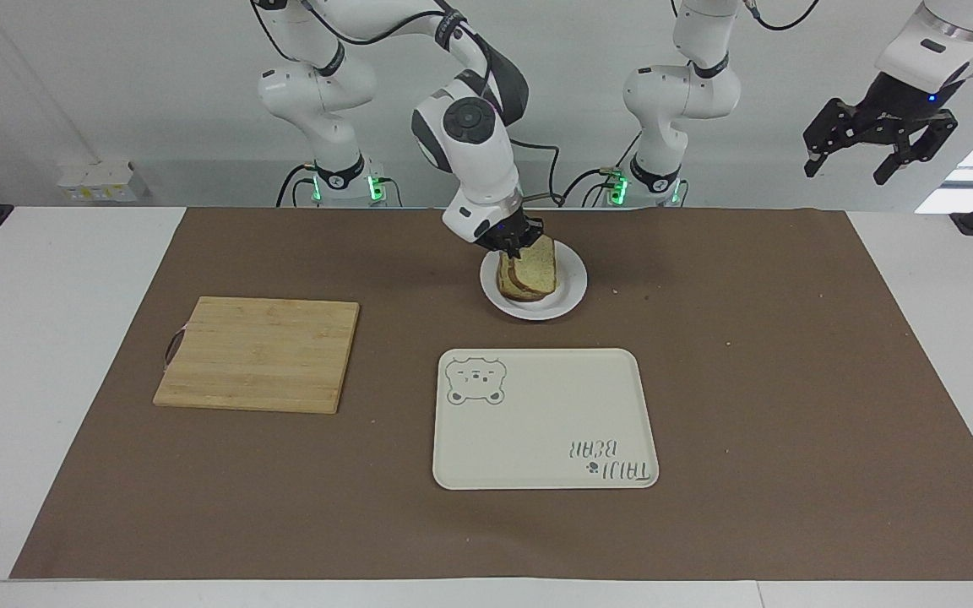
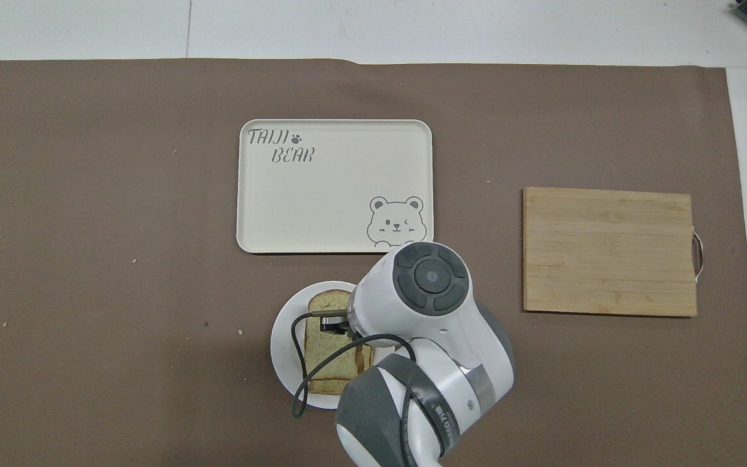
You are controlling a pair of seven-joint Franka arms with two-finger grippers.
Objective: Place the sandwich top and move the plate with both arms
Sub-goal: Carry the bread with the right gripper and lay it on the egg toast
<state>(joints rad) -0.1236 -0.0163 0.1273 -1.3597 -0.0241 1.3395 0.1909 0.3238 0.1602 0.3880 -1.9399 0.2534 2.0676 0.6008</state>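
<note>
My right gripper [image 1: 513,249] [image 2: 331,322] is shut on one edge of the sandwich top [image 1: 540,263] [image 2: 323,347], a pale speckled slice with a brown crust. The slice hangs tilted over the white plate [image 1: 569,294] [image 2: 281,337] and covers the egg; whether it touches the slice below I cannot tell. Only the edge of the lower bread slice [image 1: 519,292] shows under it. In the overhead view the right arm hides part of the plate. My left gripper [image 1: 858,165] waits open and empty, high in the air past the left arm's end of the table.
A bare wooden cutting board [image 1: 254,353] [image 2: 609,251] lies toward the right arm's end. A cream tray with a bear drawing [image 1: 544,418] [image 2: 334,185] sits farther from the robots than the plate. A brown mat [image 1: 790,380] covers the table.
</note>
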